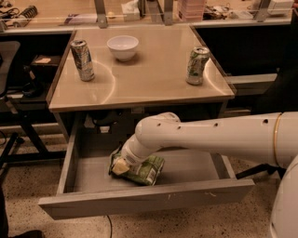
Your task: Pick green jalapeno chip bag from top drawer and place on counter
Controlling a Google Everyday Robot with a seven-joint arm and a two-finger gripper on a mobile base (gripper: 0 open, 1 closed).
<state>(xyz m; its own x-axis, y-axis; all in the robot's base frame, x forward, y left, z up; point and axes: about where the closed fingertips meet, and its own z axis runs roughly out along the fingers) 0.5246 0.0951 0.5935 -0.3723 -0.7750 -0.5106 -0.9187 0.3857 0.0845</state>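
Observation:
The green jalapeno chip bag (pixel 144 170) lies in the open top drawer (pixel 139 201), left of the middle, its label side partly showing. My gripper (pixel 120 166) reaches down into the drawer and rests on the left end of the bag, covering part of it. My white arm (pixel 209 137) comes in from the right, below the front edge of the counter (pixel 149 74). The bag lies on the drawer floor.
On the counter stand a drink can (pixel 82 60) at the left, a white bowl (pixel 123 47) at the back and a second can (pixel 197 65) at the right. A cluttered desk (pixel 139 11) runs behind. A black chair frame (pixel 18 135) stands at the left.

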